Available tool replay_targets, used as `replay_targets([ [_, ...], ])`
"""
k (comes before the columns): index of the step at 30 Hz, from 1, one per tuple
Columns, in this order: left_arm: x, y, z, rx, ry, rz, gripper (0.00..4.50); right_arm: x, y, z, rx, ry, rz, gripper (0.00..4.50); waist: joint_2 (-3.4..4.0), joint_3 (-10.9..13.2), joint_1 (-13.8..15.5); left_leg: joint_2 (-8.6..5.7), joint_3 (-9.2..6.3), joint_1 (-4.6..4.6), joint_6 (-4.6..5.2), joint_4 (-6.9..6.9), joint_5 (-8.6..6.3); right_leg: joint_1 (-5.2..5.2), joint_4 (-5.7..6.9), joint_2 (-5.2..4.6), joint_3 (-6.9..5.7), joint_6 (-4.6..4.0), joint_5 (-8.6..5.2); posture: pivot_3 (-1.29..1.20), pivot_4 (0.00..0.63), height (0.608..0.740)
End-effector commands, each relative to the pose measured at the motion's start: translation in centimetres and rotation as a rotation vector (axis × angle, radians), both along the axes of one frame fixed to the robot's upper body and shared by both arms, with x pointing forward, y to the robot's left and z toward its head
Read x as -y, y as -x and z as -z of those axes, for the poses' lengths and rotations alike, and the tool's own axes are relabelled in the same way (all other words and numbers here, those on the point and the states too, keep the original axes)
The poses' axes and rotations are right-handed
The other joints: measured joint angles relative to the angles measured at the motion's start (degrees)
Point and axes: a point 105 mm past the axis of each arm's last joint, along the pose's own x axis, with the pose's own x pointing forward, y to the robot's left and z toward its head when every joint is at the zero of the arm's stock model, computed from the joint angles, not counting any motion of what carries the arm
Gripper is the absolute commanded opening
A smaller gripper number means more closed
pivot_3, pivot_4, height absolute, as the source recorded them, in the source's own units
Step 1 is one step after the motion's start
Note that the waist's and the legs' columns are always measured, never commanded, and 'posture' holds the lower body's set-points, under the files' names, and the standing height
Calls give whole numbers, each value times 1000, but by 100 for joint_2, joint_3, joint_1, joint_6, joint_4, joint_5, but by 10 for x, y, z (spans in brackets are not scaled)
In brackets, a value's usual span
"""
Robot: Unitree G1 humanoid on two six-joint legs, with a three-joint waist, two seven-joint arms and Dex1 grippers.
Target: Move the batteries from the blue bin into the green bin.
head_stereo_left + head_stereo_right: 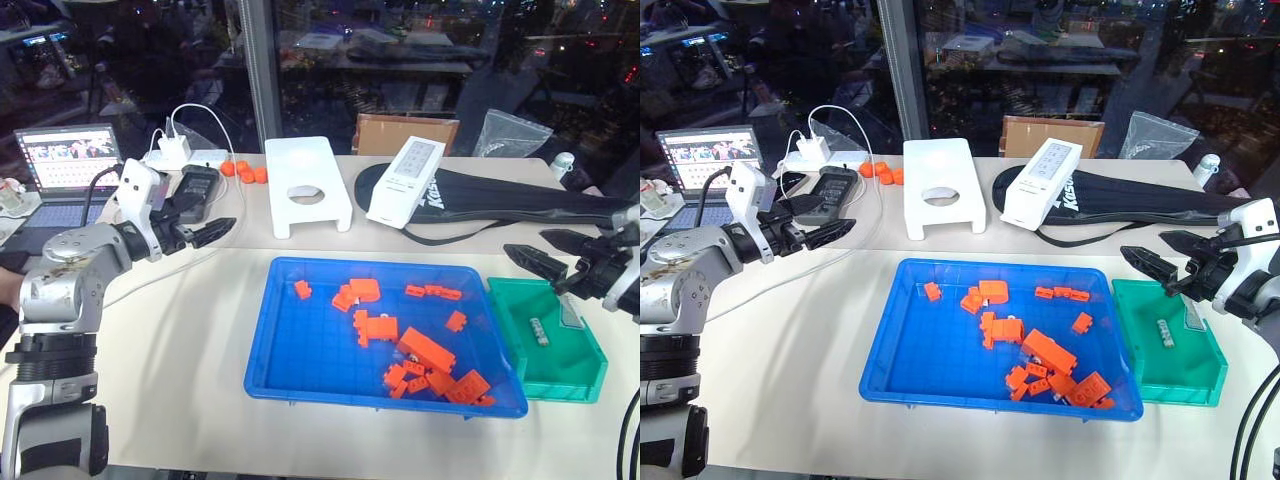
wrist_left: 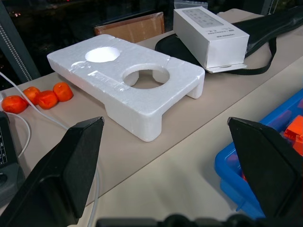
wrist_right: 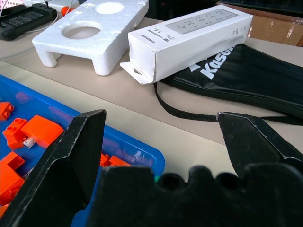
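Observation:
The blue bin (image 1: 380, 263) sits in the middle of the table and holds many orange bricks (image 1: 425, 348). A small silvery cylinder end (image 3: 29, 142) peeks out beside one brick; I cannot tell more of it. The green bin (image 1: 560, 386) stands against the blue bin's right side, with one battery (image 1: 540, 331) lying on its floor. My right gripper (image 1: 527, 243) hovers open and empty above the green bin's far left corner. Off to the left of the blue bin, my left gripper (image 1: 218, 215) is held open and empty above the table.
Behind the blue bin are a white foam block (image 1: 305, 185), a white carton (image 1: 405, 180) and a black bag (image 1: 520, 200). A laptop (image 1: 65, 165), a charger with cables (image 1: 195, 185) and small orange pieces (image 1: 245, 172) lie at the far left.

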Motion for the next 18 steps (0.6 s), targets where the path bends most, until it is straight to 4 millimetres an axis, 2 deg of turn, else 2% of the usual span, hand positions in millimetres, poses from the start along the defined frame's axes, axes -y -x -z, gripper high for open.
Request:
replay_targets([
  [1, 9, 2, -23, 58, -9, 73, 4500, -3, 4, -17, 62, 49, -11, 4337, 0, 0, 0, 0, 0, 0, 0, 0, 0, 0, 0, 0, 0, 0, 0, 0, 150, 706],
  [3, 26, 5, -38, 87, -2, 181, 4500, -7, 7, -22, 57, 77, -28, 4337, -1, 2, 19, -2, -3, -2, 0, 3, 0, 1, 0, 0, -4, 1, 0, 0, 150, 706],
  [5, 42, 12, -46, 87, 0, 290, 4500, -17, 12, -25, 45, 105, -66, 4337, 1, 2, 24, -3, -12, -15, 0, 11, 0, -1, -1, -1, -11, 13, -7, 0, 150, 706],
  [8, 68, 30, -45, 27, -45, 495, 4500, -38, 23, -24, -18, 154, -152, 4337, 8, -2, 13, -5, -12, -14, 0, 8, 0, 2, -6, -3, -11, 14, -8, 0, 150, 706],
  [10, 80, 51, -38, -59, -114, 659, 4500, -57, 36, -21, -85, 197, -236, 4337, 13, -3, -5, -5, -14, -9, 1, -1, -1, 3, -5, -3, -11, 12, -9, 0, 150, 706],
  [15, 88, 71, -29, -152, -257, 815, 4500, -81, 59, -21, -201, 237, -355, 4337, 14, 1, -54, -6, -18, -4, 1, -4, -1, 3, -2, -2, -11, 13, -15, 0, 150, 706],
  [18, 84, 76, -19, -181, -340, 883, 4500, -96, 64, 5, -319, 338, -402, 4337, 14, 0, -46, -5, -22, -3, 1, 3, -1, 5, -3, -3, -14, 19, -19, 0, 150, 706],
])
